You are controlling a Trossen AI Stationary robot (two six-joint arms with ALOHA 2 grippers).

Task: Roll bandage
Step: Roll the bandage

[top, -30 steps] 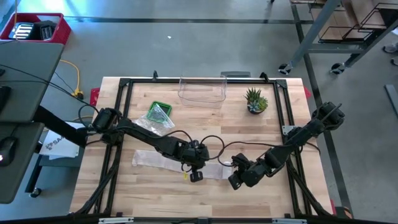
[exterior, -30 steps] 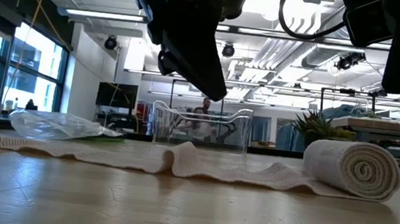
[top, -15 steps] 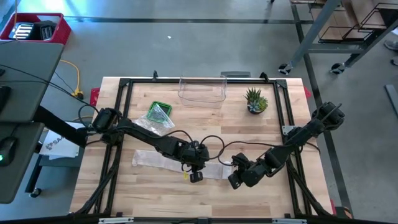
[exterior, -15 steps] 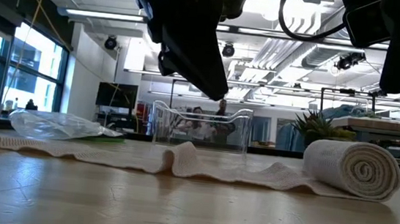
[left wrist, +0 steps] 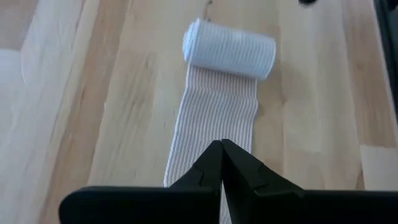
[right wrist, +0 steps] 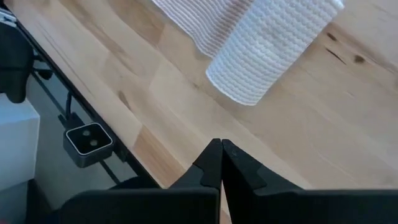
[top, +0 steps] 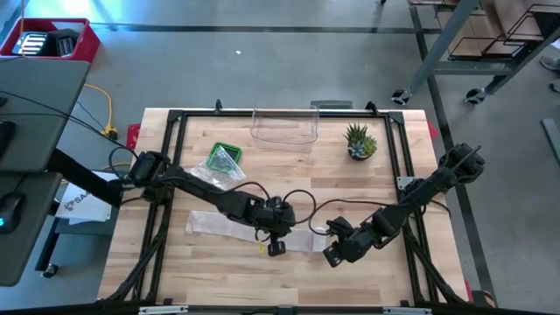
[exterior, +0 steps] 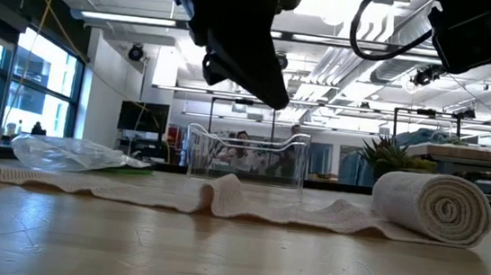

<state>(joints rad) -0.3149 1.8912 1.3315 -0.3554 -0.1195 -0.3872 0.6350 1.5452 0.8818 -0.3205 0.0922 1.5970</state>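
Hovering with fingers pressed together and empty, the left hand (left wrist: 221, 163) and right hand (right wrist: 221, 163) flank the half-rolled bandage (exterior: 433, 207), seemingly poised to roll it along the surface (top: 219, 271).

Open wood runs along the near edge of the table (top: 175, 271), while the bandage (top: 229, 227) lies across the middle under both arms, and the clear box (top: 284, 128), plant (top: 360, 142) and plastic bag (top: 224, 161) crowd the far side.

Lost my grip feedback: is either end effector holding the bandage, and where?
Neither. Left end effector and right end effector are shut on nothing, above the bandage.
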